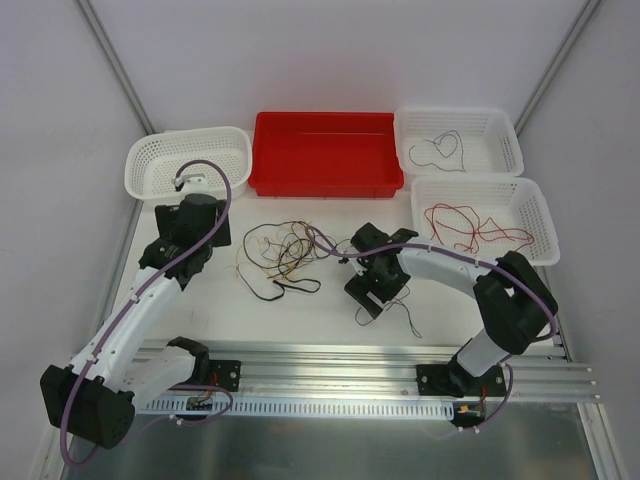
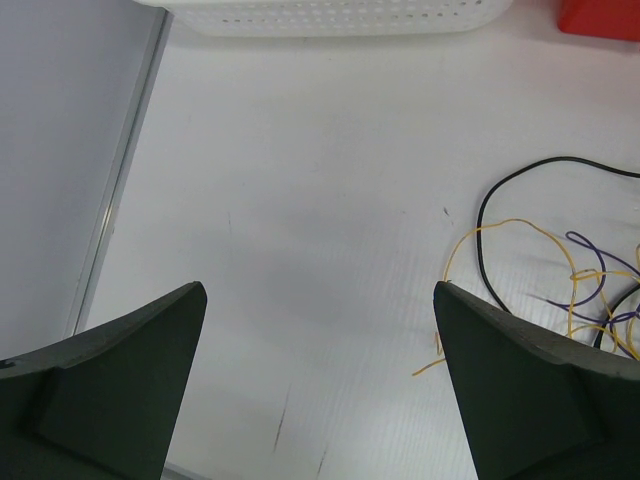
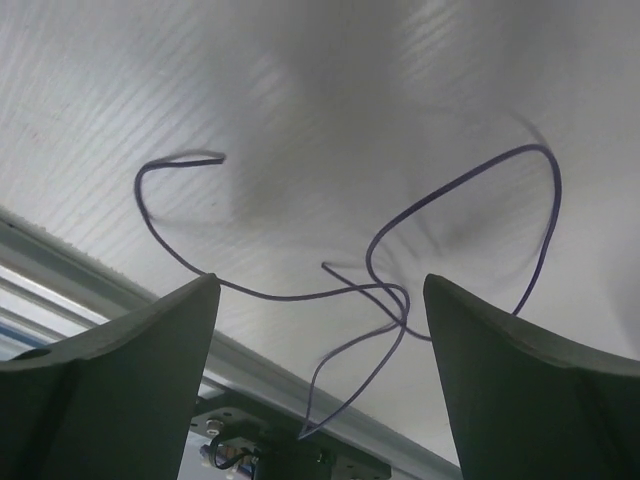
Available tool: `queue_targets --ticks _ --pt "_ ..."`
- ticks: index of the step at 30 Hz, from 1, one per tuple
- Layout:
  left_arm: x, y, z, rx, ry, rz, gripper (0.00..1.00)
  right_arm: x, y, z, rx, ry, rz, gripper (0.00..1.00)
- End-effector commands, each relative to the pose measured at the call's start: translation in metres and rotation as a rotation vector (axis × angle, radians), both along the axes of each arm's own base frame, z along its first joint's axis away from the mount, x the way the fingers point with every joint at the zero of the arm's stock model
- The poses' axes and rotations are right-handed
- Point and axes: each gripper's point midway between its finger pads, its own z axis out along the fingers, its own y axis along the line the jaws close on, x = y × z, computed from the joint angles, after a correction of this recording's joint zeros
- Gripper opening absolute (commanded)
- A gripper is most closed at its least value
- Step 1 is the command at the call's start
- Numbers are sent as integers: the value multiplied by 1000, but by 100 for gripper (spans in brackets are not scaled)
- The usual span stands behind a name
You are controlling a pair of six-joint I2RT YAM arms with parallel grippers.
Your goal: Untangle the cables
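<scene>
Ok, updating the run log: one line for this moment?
left gripper open, beside tangle | right gripper open over purple wire | red wire, black wire in separate baskets

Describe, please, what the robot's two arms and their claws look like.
Both the left arm and right arm have white links joined by black joints, with a lilac hose tied along each. The left claw and right claw have two dark, matte, wedge-shaped fingers each.
</scene>
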Motion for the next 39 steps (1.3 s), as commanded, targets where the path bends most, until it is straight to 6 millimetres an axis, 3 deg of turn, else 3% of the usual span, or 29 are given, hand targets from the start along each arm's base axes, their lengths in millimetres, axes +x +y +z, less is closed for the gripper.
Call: queue_targets --ticks 1,6,12,14,17,18,19,25,30,33,35,36,39 --pt "1 6 5 16 -31 32 99 9 1 -12 -24 -28 16 87" --pt "2 5 5 15 -28 29 99 7 4 -22 -22 0 7 84" --pt "2 5 5 15 -29 27 99 4 6 -26 -32 17 5 73" --pt "2 5 5 16 -27 27 99 3 7 -26 -32 18 2 66" --pt "2 5 4 15 -27 27 99 2 9 -26 -31 19 -4 47" --pt "2 5 5 14 -30 26 99 1 10 -26 -29 22 -9 39" --pt "2 5 5 14 -30 27 99 0 11 -27 -31 24 -9 21" --pt "2 5 6 15 -31 25 99 6 12 -20 -30 -26 -44 1" --pt "2 5 6 14 -32 25 99 32 30 7 67 -143 -130 1" --pt "1 6 6 15 -34 27 99 35 37 16 93 -146 -140 3" --pt "1 6 6 16 -33 27 99 34 36 17 76 -129 -130 15" --pt "1 6 7 17 -35 28 99 30 39 17 93 -102 -122 27" --pt "1 6 7 16 -37 26 99 23 36 14 88 -79 -115 43"
